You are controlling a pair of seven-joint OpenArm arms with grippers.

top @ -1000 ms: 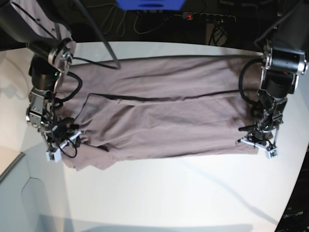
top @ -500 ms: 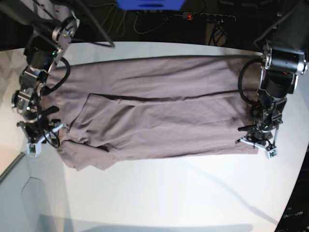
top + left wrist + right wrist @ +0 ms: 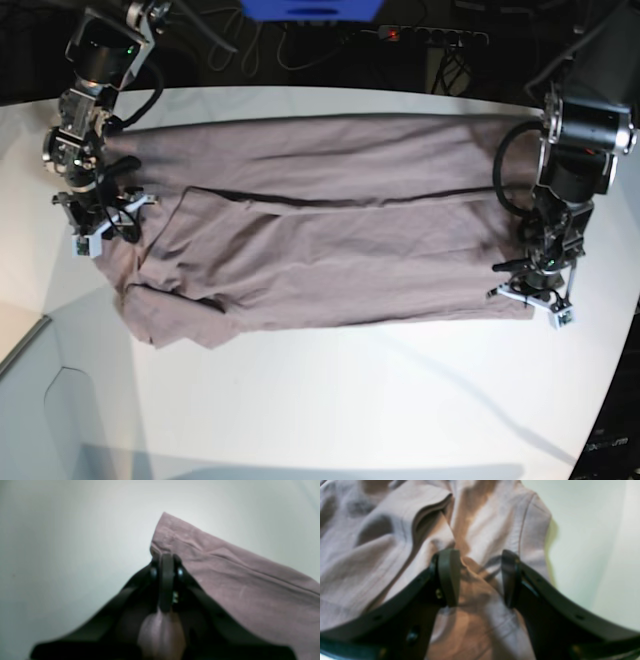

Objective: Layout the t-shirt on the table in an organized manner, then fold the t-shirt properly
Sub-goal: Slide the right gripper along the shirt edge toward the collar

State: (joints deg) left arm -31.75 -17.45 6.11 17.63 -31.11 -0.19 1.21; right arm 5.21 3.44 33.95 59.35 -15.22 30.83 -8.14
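The mauve t-shirt lies across the white table, folded lengthwise, with a dark fold line running along its middle. At the shirt's near corner on the base view's right, my left gripper is shut on the hem. In the left wrist view its closed fingertips pinch the t-shirt at that corner. My right gripper is at the base view's left, over the rumpled sleeve end. Its fingers stand apart above the t-shirt and hold nothing.
Beyond the table's far edge lie a power strip, cables and a blue object. A grey panel sits at the near left. The table's curved edge runs close behind both arms.
My right gripper has opened slightly wider and moved from the shirt's near-left corner toward the far-left side. The near-left corner now lies loose and rumpled. The left arm has not moved.
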